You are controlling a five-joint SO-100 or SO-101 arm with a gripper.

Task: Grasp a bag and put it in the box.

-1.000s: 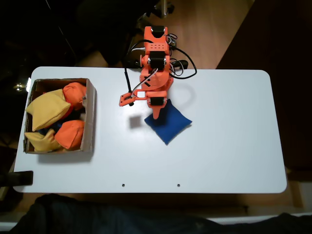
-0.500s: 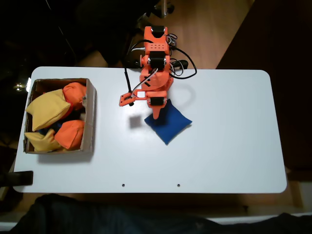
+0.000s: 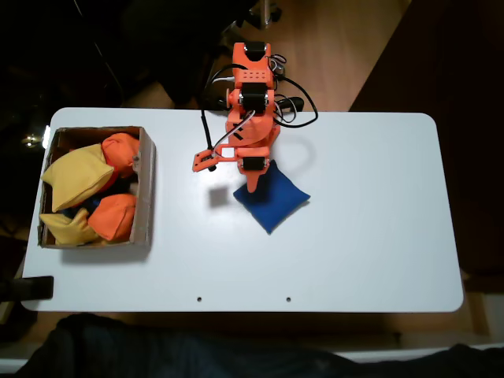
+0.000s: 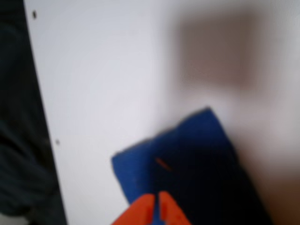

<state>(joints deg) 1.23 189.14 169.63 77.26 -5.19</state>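
In the fixed view the blue bag point(image 3: 276, 201) lies flat on the white table, right of the middle. My orange gripper point(image 3: 253, 189) points down over the bag's upper left edge. The wrist view, which is blurred, shows the bag point(image 4: 197, 154) under my gripper point(image 4: 157, 202), whose two orange fingertips are pressed together with nothing between them. I cannot tell whether the tips touch the fabric. The cardboard box point(image 3: 145, 189) stands at the table's left end, well apart from the bag.
The box holds yellow beanbags point(image 3: 75, 175) and orange beanbags point(image 3: 116, 216), piled to its rim. The arm's base point(image 3: 252, 75) and cables sit at the table's far edge. The table point(image 3: 370, 236) is bare to the right and front of the bag.
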